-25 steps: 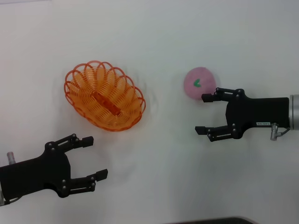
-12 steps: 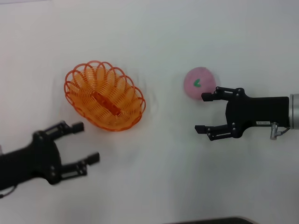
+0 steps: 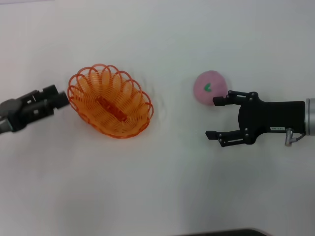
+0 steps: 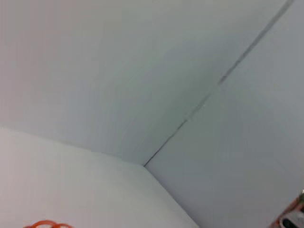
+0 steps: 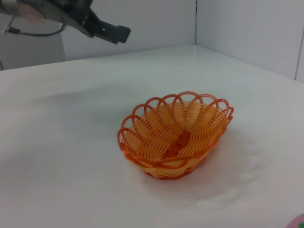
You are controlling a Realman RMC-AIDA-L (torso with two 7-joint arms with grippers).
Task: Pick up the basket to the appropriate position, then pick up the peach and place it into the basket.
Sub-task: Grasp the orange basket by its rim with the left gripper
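No words, numbers or brand names can be read anywhere. The right gripper (image 3: 215, 118) carries a small pale label on its black body, but its print is too small to make out. The peach (image 3: 210, 88) bears only a green leaf mark, no lettering.

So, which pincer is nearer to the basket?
Left. The left pincer is at the basket's left rim, raised above the table. The right pincer is farther off, open beside the peach.
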